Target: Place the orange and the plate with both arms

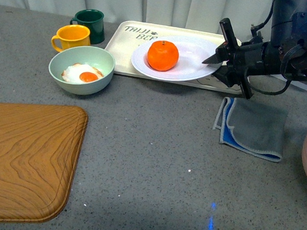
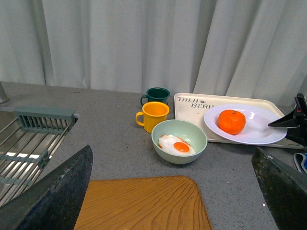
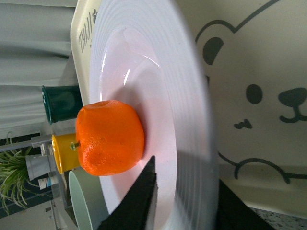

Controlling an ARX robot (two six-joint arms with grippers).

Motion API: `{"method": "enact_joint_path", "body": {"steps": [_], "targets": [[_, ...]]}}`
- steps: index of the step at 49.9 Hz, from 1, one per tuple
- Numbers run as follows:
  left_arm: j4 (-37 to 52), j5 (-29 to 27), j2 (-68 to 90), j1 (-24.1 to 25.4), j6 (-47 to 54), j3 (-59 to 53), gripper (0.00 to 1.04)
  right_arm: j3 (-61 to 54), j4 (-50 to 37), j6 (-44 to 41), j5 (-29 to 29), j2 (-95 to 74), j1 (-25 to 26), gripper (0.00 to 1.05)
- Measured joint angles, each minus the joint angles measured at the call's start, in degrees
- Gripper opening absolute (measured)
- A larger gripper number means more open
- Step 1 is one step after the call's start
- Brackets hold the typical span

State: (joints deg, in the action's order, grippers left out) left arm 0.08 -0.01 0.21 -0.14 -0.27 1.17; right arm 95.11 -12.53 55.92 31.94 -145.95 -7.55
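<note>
Orange (image 1: 163, 55) on plate (image 1: 196, 70), plate on tray (image 1: 122, 43). Right claw (image 1: 214, 67) gaping astride rim, no grip yet; left claw (image 2: 171, 151) spread wide, empty. Placing not started.

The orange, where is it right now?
Front view: the orange sits on the white plate atop the tray, at the back, right of the green bowl.
</note>
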Motion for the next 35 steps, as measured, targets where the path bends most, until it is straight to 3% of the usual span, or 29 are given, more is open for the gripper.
{"method": "enact_joint_path", "body": {"steps": [8,13,21,33,34,35], "targets": [[0.0,0.0,0.0,0.0,0.0,0.0,0.98,-0.68,0.55,-1.62,-0.35,0.63,0.46,0.49],[0.0,0.0,0.0,0.0,0.0,0.0,0.98,-1.68,1.16,-3.54,-0.98,2.69,0.92,0.72],[0.0,0.0,0.0,0.0,0.0,0.0,0.98,-5.29,1.73,-8.31,-2.64,7.43,1.09,0.97],[0.0,0.0,0.0,0.0,0.0,0.0,0.98,-14.78,3.08,-22.8,-10.82,17.55,0.68,0.95],[0.0,-0.02,0.0,0.0,0.0,0.0,0.98,-16.26,1.7,-24.83,-12.72,18.4,0.55,0.95],[0.0,0.0,0.0,0.0,0.0,0.0,0.98,-19.78,-5.75,-28.98,-18.38,19.54,0.09,0.91]]}}
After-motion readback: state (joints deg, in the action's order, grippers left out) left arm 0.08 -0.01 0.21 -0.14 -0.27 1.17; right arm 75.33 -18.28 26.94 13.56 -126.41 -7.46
